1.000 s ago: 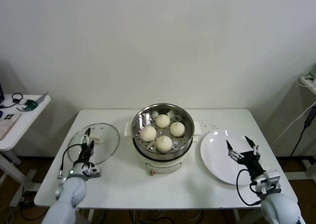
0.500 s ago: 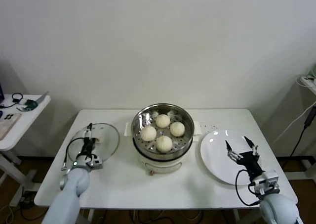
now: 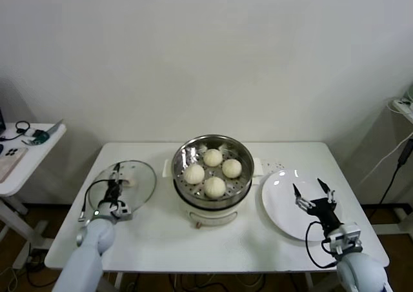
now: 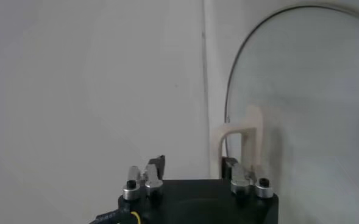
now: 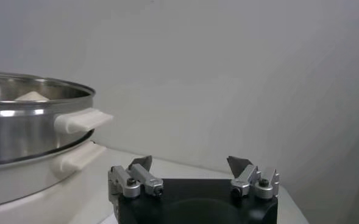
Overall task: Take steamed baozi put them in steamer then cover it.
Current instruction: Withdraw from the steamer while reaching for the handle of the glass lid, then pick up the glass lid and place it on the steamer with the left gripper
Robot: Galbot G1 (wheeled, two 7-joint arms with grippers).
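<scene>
Stainless steamer [image 3: 212, 176] sits mid-table on its white base, uncovered, and we count four steamed baozi [image 3: 213, 171] resting on the perforated tray inside. From the right wrist view we see the steamer [image 5: 27, 125] side-on with its white handle sticking out, one bun top just showing over the rim. Glass lid [image 3: 124, 186] lies flat on the table [image 3: 161, 234] to the robot's left of the steamer, apart from it. Left gripper [image 3: 113, 185] hovers over the lid; in the left wrist view its fingers [image 4: 156, 164] stand apart on either side of the lid's pale handle [image 4: 242, 137], though we can't tell whether they touch it. White plate [image 3: 290, 205] sits to the right of the steamer. Right gripper [image 3: 312, 194] hangs over the plate with its claw spread wide, holding nothing
</scene>
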